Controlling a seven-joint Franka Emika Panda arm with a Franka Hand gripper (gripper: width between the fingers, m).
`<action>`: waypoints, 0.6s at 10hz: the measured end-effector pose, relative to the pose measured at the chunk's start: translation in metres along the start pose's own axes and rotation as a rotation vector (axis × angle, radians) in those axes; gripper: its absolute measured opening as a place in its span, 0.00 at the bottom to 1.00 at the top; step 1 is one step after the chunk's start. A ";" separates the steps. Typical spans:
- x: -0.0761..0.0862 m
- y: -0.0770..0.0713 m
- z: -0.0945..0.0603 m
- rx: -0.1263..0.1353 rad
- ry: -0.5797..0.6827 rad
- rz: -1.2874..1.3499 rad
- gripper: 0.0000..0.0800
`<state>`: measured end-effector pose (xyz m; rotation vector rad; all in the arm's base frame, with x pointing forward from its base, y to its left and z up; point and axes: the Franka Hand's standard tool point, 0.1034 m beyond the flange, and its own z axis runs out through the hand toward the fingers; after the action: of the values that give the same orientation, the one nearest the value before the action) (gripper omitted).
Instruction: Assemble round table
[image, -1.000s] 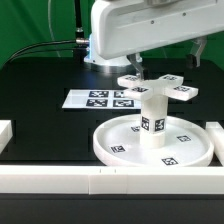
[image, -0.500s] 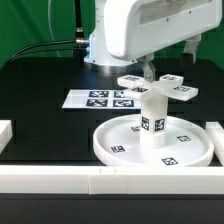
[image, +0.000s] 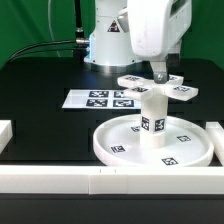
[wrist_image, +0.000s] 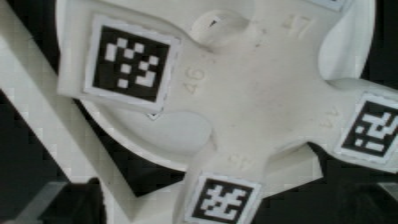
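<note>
The small white plastic cross-shaped piece (image: 158, 86) sits on top of the short thick white leg (image: 152, 118). The leg stands in the middle of the big white round disc (image: 120, 147), on the exterior view's right. The two-finger gripper (image: 160, 73) is right above the cross; its claw is apart. I think it is best to keep the cross level and turn it gently. The wrist view shows the cross's tags up close (wrist_image: 231, 100); only the exterior view shows the whole leg
</note>
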<state>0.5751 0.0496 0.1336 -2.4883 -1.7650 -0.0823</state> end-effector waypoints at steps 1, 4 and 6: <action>-0.001 0.001 0.000 0.000 0.000 -0.061 0.81; -0.006 0.001 0.002 0.002 -0.011 -0.259 0.81; -0.008 0.000 0.005 -0.010 -0.017 -0.409 0.81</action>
<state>0.5727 0.0429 0.1280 -2.0982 -2.2555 -0.0973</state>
